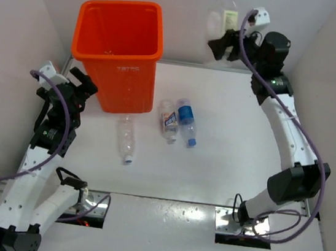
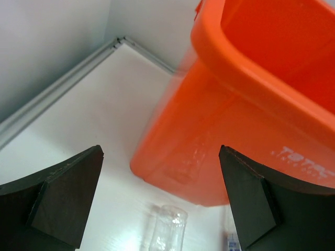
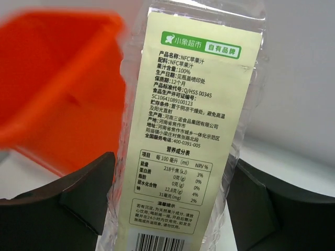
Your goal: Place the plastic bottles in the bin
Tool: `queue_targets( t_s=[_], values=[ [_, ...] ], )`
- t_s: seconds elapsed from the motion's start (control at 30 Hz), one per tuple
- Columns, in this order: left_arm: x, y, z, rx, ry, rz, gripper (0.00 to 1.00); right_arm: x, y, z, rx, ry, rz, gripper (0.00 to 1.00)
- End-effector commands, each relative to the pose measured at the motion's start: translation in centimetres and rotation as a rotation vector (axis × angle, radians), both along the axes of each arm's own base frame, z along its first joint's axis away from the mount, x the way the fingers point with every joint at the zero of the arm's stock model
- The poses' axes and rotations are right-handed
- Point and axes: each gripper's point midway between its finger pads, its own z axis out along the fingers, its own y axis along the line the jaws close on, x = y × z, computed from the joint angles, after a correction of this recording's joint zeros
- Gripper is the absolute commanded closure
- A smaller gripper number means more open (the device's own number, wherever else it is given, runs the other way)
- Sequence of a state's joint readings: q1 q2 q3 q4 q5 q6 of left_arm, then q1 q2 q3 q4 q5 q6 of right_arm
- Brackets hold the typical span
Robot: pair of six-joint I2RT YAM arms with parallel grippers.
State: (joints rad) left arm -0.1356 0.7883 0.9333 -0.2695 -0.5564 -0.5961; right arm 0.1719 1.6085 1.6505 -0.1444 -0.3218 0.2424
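White walls close in a white desk [image 1: 234, 140] on three sides, and against the back one hangs the piece that matters just now: a cream-labelled plastic bottle [image 1: 225, 12], upright, cap on top, lifted clear of the surface. The right tool [image 1: 225, 45] grips it low on the body. In the right wrist view its two dark fingers [image 3: 78, 198] sit against either side of the crinkled plastic, with the printed label facing the camera. Holding it low and vertical leaves most of the bottle free above the tool, which I judge suits a drop over a tall rim.

That rim belongs to the orange bin [image 1: 120, 85], standing at the far left of the desk, well apart from the held bottle. No bottle shows inside it.

Three more bottles lie on their sides near the middle of the desk. An unlabelled clear bottle [image 1: 126, 138] is just in front of the bin. A white-blue labelled bottle [image 1: 168, 120] and a blue-labelled bottle [image 1: 187, 122] lie side by side, touching or nearly so.

Beside the bin's left wall, the left tool [image 1: 81, 84] hangs with its fingers spread wide and nothing between them, probably out of the way of the right arm.
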Motion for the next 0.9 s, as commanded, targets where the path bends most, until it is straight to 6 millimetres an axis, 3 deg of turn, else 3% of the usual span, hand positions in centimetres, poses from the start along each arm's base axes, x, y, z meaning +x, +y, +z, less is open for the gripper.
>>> queue_targets(
  t_s=[0.0,0.03,0.07,0.13,0.17,0.2,0.23,0.27,0.3,0.33,0.37,0.4,0.43,0.47,0.5,0.57,0.6,0.67,0.73,0.8,0.83,0.87],
  values=[
    [-1.3,-0.7,0.5,-0.065,-0.086,-0.037,0.00,-2.2,6.3,10.8,0.089,-0.378,0.099,0.68],
    [-1.7,-0.7,0.2,-0.087,-0.099,-0.035,0.00,-2.7,8.9,12.1,0.108,-0.440,0.137,0.68],
    [-2.5,-0.8,0.6,-0.100,-0.130,-0.048,0.00,-3.1,10.0,13.8,0.118,-0.495,0.147,0.69],
    [-3.0,-1.2,-0.6,-0.110,-0.126,-0.076,0.00,-3.8,13.4,15.2,0.152,-0.545,0.188,0.76],
    [-3.2,-1.9,-1.1,-0.114,-0.117,-0.117,0.00,-4.4,14.1,18.6,0.192,-0.607,0.201,0.77],
    [-3.4,-2.3,-1.2,-0.117,-0.122,-0.140,0.00,-2.1,16.3,16.5,0.182,-0.571,0.218,0.77],
    [-3.5,-2.8,-1.8,-0.127,-0.107,-0.164,0.00,-1.8,17.7,16.7,0.202,-0.564,0.245,0.78],
    [-3.8,-3.6,-2.0,-0.132,-0.095,-0.217,0.00,-2.9,18.7,19.9,0.247,-0.612,0.269,0.78],
    [-3.7,-4.1,-2.7,-0.135,-0.078,-0.244,0.00,-2.6,19.9,19.7,0.260,-0.605,0.285,0.78],
    [-3.7,-4.6,-3.1,-0.138,-0.067,-0.270,0.00,-1.0,22.3,17.0,0.244,-0.562,0.312,0.76],
    [-3.6,-5.2,-4.2,-0.154,-0.046,-0.293,0.00,-1.9,23.9,17.2,0.255,-0.563,0.341,0.71],
    [-3.7,-6.2,-4.5,-0.176,-0.043,-0.343,0.00,-1.8,25.0,16.0,0.248,-0.538,0.356,0.58],
    [-3.7,-6.5,-5.2,-0.187,-0.030,-0.356,0.00,-2.0,26.1,14.6,0.224,-0.516,0.393,0.39],
    [-3.8,-6.8,-5.9,-0.200,-0.020,-0.365,0.00,-2.5,27.5,12.9,0.197,-0.464,0.417,0.04],
    [-3.8,-7.1,-6.3,-0.212,-0.011,-0.381,0.00,-2.6,28.1,11.8,0.171,-0.450,0.425,0.00],
    [-4.0,-7.5,-6.9,-0.214,-0.002,-0.399,0.00,-2.8,27.4,12.7,0.183,-0.467,0.397,0.00],
    [-3.9,-7.6,-7.6,-0.194,0.009,-0.412,0.00,-3.4,26.3,15.3,0.225,-0.519,0.362,0.00],
    [-3.9,-8.2,-9.2,-0.187,0.029,-0.441,0.00,-3.5,24.8,18.0,0.255,-0.572,0.322,0.00],
    [-3.2,-9.5,-9.9,-0.186,0.019,-0.512,0.00,-3.6,21.9,20.6,0.263,-0.616,0.281,0.00],
    [-2.5,-10.9,-11.7,-0.189,0.061,-0.578,0.00,-2.9,18.8,21.4,0.255,-0.619,0.214,0.00],
    [-2.3,-12.1,-12.8,-0.187,0.106,-0.622,0.00,-2.4,17.9,20.5,0.242,-0.606,0.197,0.00],
    [-2.0,-12.7,-14.2,-0.191,0.162,-0.633,0.00,-4.1,15.7,22.8,0.255,-0.646,0.177,0.00]
  ],
)
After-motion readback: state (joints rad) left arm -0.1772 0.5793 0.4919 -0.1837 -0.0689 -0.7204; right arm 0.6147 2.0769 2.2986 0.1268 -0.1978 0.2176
